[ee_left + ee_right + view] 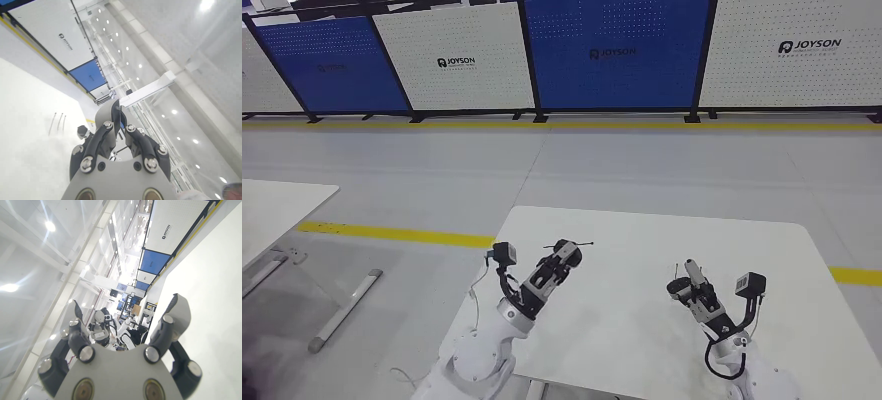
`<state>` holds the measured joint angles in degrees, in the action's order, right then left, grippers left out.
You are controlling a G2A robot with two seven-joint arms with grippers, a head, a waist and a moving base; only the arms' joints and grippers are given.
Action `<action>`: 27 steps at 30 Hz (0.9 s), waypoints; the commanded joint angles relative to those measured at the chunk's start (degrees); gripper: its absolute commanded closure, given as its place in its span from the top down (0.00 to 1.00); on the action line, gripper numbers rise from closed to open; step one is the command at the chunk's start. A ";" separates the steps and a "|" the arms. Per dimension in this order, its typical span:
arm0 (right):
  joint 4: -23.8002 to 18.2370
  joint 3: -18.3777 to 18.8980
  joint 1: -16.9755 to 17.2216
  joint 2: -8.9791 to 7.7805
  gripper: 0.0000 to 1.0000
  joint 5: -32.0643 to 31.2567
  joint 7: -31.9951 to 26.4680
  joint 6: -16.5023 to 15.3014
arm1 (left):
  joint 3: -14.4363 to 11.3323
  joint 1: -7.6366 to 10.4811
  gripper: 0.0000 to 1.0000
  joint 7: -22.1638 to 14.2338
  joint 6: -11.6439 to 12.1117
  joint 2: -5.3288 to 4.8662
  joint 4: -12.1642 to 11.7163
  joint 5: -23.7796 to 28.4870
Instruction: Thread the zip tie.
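Observation:
My left gripper (568, 251) is raised over the left part of the white table (662, 235) and is shut on a thin black zip tie (584, 242) that sticks out to both sides of the fingers. In the left wrist view the zip tie (120, 116) runs as a fine dark line between the closed pads of the left gripper (118, 109). My right gripper (689, 268) is over the right part of the table, a short way from the left one. Its fingers stand wide apart in the right wrist view, where the right gripper (126, 303) holds nothing.
Three spare zip ties (60, 122) lie side by side on the table top. A second white table (272, 210) stands to the left across a gap of floor. Blue and white panel walls (612, 55) and a yellow floor line (392, 235) lie beyond.

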<state>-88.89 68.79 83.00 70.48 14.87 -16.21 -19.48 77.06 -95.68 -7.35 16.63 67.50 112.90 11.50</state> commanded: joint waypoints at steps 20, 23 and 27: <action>0.00 0.00 0.00 0.00 1.00 0.00 0.00 0.00 | -5.78 3.98 0.00 -1.06 -2.32 0.49 -8.67 -12.61; 0.00 0.00 0.00 0.00 1.00 0.00 0.00 0.00 | -8.16 6.32 0.00 0.99 -3.47 0.99 -12.35 -14.55; 0.00 0.00 0.00 0.00 1.00 0.00 0.00 0.00 | -8.52 6.85 0.00 1.53 -3.86 1.11 -13.11 -14.33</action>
<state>-88.89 68.79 83.00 70.48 14.87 -16.21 -19.48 68.48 -88.77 -5.76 12.73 68.63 99.69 -2.84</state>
